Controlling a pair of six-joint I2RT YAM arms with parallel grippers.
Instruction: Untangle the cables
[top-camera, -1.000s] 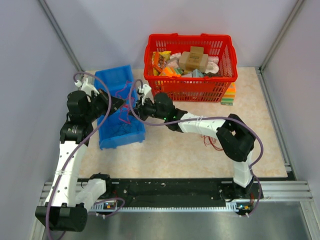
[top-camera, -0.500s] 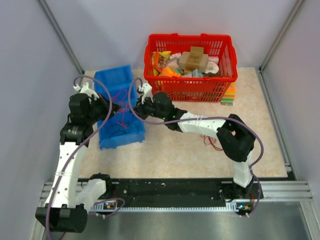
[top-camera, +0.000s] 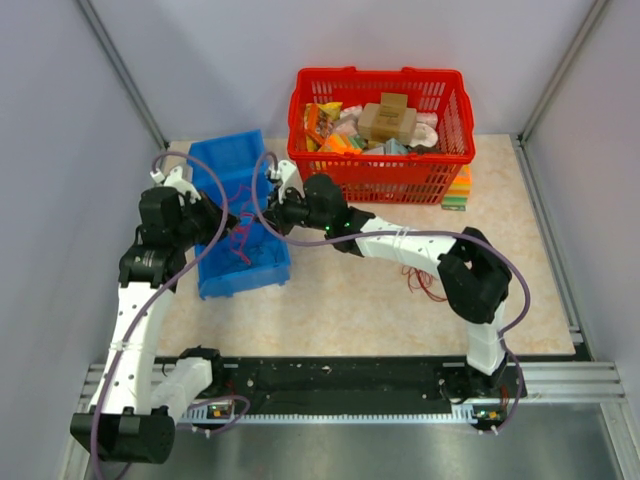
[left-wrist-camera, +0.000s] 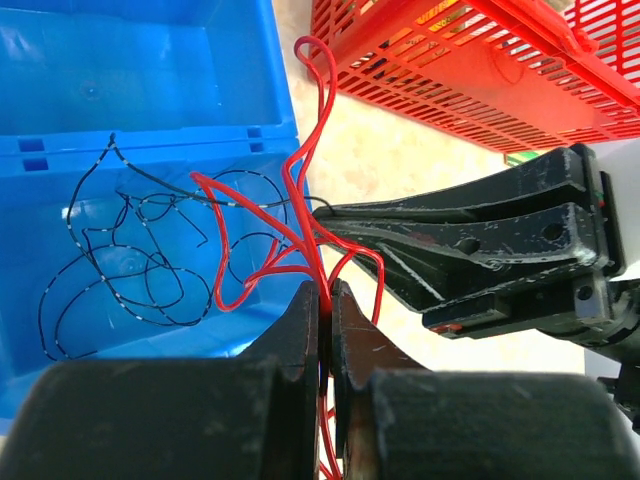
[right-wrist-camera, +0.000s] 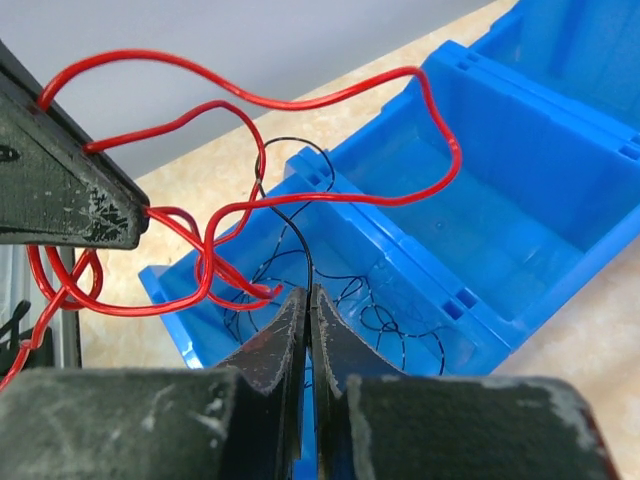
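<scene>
Left gripper: drawn back toward 9 o'clock since a second ago. Right gripper: barely moved.

Item 1, cables: a loose, loopy bundle strung between the two tips, above the bin. Red cable: several open loops, one rising high toward 12 o'clock in the left wrist view. Dark cable: very thin and speckled; most of it lies coiled on the bin floor, and one strand rises out to the right gripper.

Item 2, left gripper: points toward 3 o'clock, jaws clenched on the red cable.

Item 3, right gripper: points toward 9 o'clock, jaws pinched together on the dark cable.

Item 4, blue bin: at 10 o'clock on the table, with a cross wall dividing two compartments. The dark coil is in the nearer one.

Item 5, red basket: at 12 o'clock, filled with packaged goods, just beside the bin.
</scene>
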